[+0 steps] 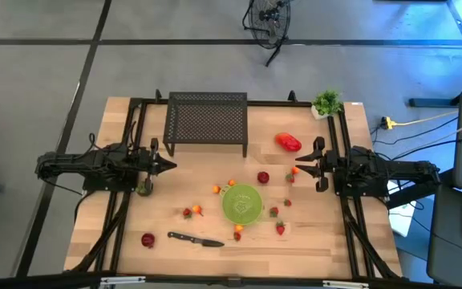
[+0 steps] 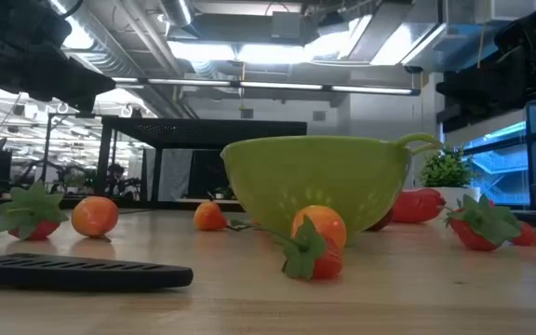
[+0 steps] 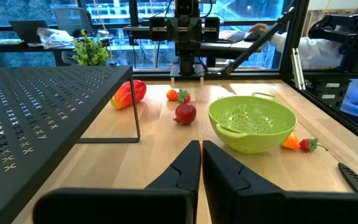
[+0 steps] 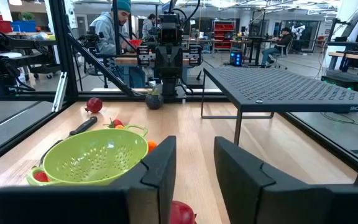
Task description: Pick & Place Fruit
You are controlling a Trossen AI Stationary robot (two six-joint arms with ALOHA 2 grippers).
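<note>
Small fruit pieces lie scattered on the wooden table around a lime-green handled bowl point(image 1: 241, 203). Among them are a glossy red oblong fruit point(image 1: 288, 142), a round red one point(image 1: 263, 177), orange pieces point(image 1: 216, 189), strawberries point(image 1: 280, 229) and a dark green round one point(image 1: 143, 189). My left gripper point(image 1: 172, 166) hovers shut at the table's left, beside the rack, with nothing in it. My right gripper point(image 4: 194, 168) stands open at the right. A small red fruit point(image 4: 180, 213) lies on the table just below its fingers, and I see nothing between them.
A black mesh rack point(image 1: 207, 120) stands at the far middle, with a small potted plant point(image 1: 326, 103) at the far right corner. A black-handled knife point(image 1: 195, 239) lies near the front edge, left of the bowl. The bowl and fruit pieces lie between the two grippers.
</note>
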